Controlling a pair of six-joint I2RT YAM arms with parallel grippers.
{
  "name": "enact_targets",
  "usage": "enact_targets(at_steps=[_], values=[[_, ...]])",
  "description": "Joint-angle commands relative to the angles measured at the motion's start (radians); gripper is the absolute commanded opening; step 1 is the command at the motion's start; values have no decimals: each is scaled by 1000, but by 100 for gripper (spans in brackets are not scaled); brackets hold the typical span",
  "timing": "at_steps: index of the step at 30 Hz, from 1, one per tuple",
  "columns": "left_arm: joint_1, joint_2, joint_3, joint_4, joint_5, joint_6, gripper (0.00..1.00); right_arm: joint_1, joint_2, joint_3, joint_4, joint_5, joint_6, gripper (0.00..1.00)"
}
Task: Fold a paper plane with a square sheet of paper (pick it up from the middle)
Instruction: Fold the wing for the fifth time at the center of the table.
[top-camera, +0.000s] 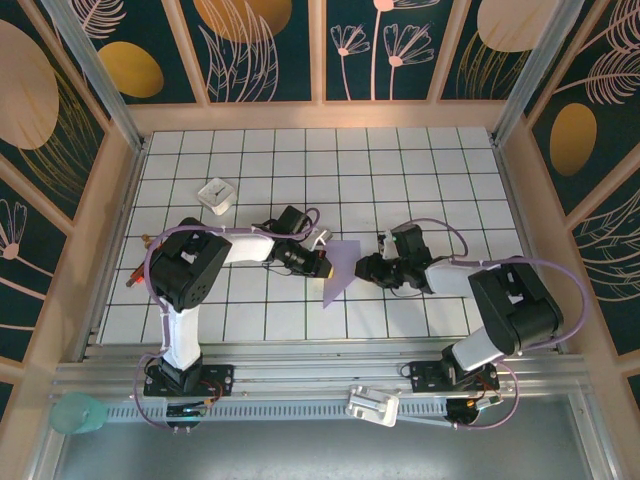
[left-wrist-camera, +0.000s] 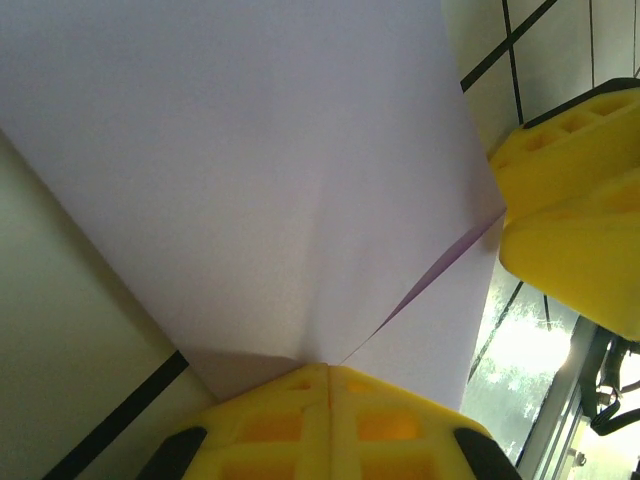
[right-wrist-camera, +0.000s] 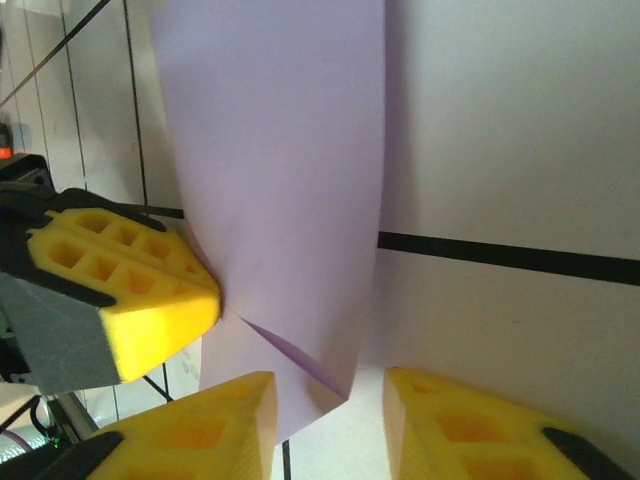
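Observation:
The square sheet of paper (top-camera: 338, 275) is lavender and partly folded, with a slanting flap and a point toward the near edge. It is lifted off the tiles in the middle of the table. My left gripper (top-camera: 325, 264) is shut on its left edge. In the left wrist view the yellow jaws (left-wrist-camera: 328, 375) meet on the paper (left-wrist-camera: 260, 180). My right gripper (top-camera: 363, 268) is at the sheet's right side. Its two fingers stand apart in the right wrist view, and the paper's (right-wrist-camera: 280, 150) lower corner hangs between them (right-wrist-camera: 328, 385), unclamped. The left gripper's fingertip (right-wrist-camera: 130, 290) presses the sheet from the left.
A small white block with a dark mark (top-camera: 216, 194) sits at the back left of the tiled table (top-camera: 400, 170). Wooden walls (top-camera: 118, 200) enclose the sides. A white clip (top-camera: 371, 405) lies on the front rail and a teal object (top-camera: 80, 412) at the near left.

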Motion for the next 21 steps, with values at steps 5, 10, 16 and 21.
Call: enact_targets(at_steps=[5, 10, 16, 21], values=[[6, 40, 10, -37, -22, 36, 6, -3, 37, -7, 98, -33, 41, 20], [6, 37, 11, -40, -28, 36, 6, -4, 39, -4, 111, -38, 59, 8], [6, -26, 3, 1, -43, 15, 21, 10, -40, -49, 115, -14, 234, 0], [-7, -187, -104, 139, -117, -26, 33, 85, -122, -72, 100, 71, 432, 0]])
